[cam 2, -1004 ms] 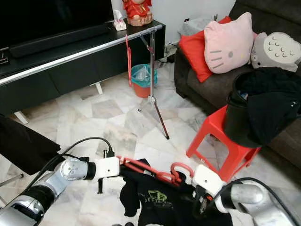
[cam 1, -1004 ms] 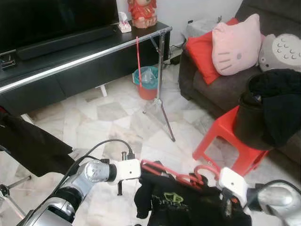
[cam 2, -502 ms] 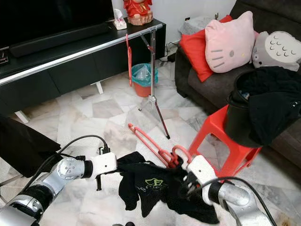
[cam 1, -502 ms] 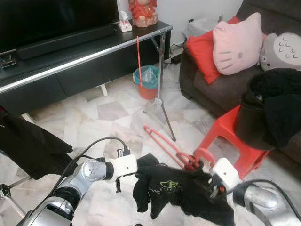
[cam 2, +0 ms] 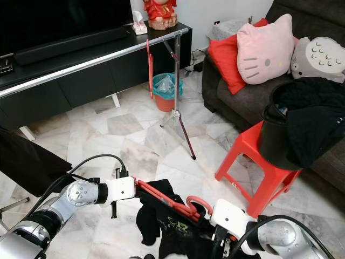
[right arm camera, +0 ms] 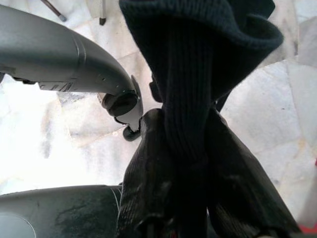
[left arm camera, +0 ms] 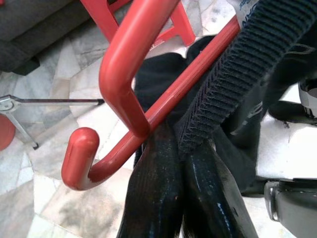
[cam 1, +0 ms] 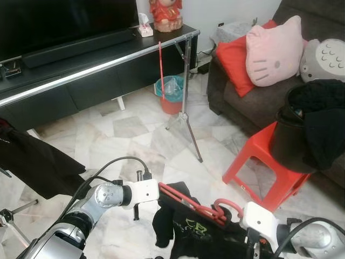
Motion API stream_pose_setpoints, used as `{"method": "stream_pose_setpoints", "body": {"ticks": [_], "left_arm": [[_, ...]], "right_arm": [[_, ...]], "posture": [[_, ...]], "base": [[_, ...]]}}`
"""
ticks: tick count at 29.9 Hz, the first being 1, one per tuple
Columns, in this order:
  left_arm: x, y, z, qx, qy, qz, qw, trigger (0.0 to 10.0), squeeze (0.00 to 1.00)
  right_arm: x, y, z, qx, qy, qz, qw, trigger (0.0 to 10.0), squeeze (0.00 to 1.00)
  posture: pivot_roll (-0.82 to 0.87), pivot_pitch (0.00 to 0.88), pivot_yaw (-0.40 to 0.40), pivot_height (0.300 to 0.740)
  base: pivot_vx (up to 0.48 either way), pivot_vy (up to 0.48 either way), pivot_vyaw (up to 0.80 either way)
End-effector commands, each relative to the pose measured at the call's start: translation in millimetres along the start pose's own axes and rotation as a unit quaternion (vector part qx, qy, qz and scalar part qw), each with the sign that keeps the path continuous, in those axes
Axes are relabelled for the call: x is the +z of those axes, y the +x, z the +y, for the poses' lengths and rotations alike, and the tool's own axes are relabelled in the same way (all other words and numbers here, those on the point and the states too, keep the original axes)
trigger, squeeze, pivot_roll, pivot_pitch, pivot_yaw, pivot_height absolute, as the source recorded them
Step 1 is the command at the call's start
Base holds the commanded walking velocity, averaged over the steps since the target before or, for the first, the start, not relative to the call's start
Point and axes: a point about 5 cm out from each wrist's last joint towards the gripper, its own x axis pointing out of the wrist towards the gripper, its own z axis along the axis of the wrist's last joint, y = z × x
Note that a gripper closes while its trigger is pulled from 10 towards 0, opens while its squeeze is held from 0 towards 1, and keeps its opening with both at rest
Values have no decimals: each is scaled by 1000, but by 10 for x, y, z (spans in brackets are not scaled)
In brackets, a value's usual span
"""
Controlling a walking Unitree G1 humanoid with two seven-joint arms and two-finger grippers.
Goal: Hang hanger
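While the chrome rail stands well ahead, awaiting its load: black garment, draped on red hanger, carried low between arms. Left pincer pinching ribbed edge; right pincer pinching fabric.

Your hanger is smooth red plastic with a soft gloss, and the black shirt on it is matt cloth with a ribbed knit hem. The left end effector has glossy black fingers, finely ribbed; the right end effector fingers look the same, pinched on ribbed cloth. Both arms are brushed silver metal. You stand on a polished marble floor. The rail is shiny chrome, the stool glossy red plastic, the sofa coarse dark fabric.
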Motion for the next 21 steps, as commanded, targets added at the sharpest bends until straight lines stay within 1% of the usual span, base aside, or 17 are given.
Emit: {"method": "stream_pose_setpoints", "body": {"ticks": [1, 3, 4, 5, 7, 8, 9, 10, 14, 15, 17, 19, 21], "left_arm": [[-65, -205, 276, 61, -10, 19, 998, 10000, 0], [-52, -208, 266, 43, -19, 9, 999, 10000, 0], [-48, -213, 256, 28, -36, 0, 999, 10000, 0], [-48, -213, 256, 28, -36, 0, 999, 10000, 0], [-62, -221, 235, 6, -49, 1, 999, 10000, 0], [-115, -245, 167, -44, -56, 20, 997, 10000, 0], [-115, -245, 167, -44, -56, 20, 997, 10000, 0], [-167, -271, 116, -79, -61, 39, 994, 10000, 0], [-251, -330, 48, -130, -62, 74, 987, 10000, 0], [-264, -345, 32, -144, -62, 81, 984, 10000, 0], [-273, -355, 24, -153, -62, 86, 982, 10000, 0], [-271, -361, 32, -154, -62, 87, 982, 10000, 0], [-237, -352, 89, -126, -41, 79, 988, 10000, 0]], "right_arm": [[-268, 45, 96, 20, 13, 83, 996, 10000, 0], [-274, 102, 49, -5, 7, 93, 996, 10000, 0], [-235, 142, -13, -34, 9, 89, 995, 10000, 0], [-235, 142, -13, -34, 9, 89, 995, 10000, 0], [-164, 165, -54, -51, 10, 78, 996, 10000, 0], [-88, 181, -70, -56, 3, 72, 996, 10000, 0], [-88, 181, -70, -56, 3, 72, 996, 10000, 0], [-57, 189, -68, -54, -3, 73, 996, 10000, 0], [-34, 186, -99, -62, -10, 74, 995, 10000, 0], [-55, 179, -113, -64, -16, 84, 994, 10000, 0], [-83, 169, -125, -65, -22, 94, 993, 10000, 0], [-79, 166, -131, -65, -19, 91, 994, 10000, 0], [-36, 163, -116, -55, -15, 75, 996, 10000, 0]], "posture": [[-24, 63, 75, 740], [-20, 65, 80, 740], [-20, 66, 81, 740], [-20, 66, 81, 740], [-19, 68, 87, 740], [-12, 69, 92, 740], [-12, 69, 92, 740], [-11, 69, 94, 740], [-14, 68, 98, 740], [-14, 68, 98, 740], [-12, 68, 99, 740], [-10, 66, 98, 740], [-8, 66, 98, 740]], "base": [[0, 0, 0], [0, 0, 0], [0, 0, 0], [0, 0, 0], [0, 0, 0], [0, 0, 0], [0, 0, 0], [0, 0, 0], [0, 0, 0], [0, 0, 0], [0, 0, 0], [0, 0, 0], [0, 0, 0]]}}
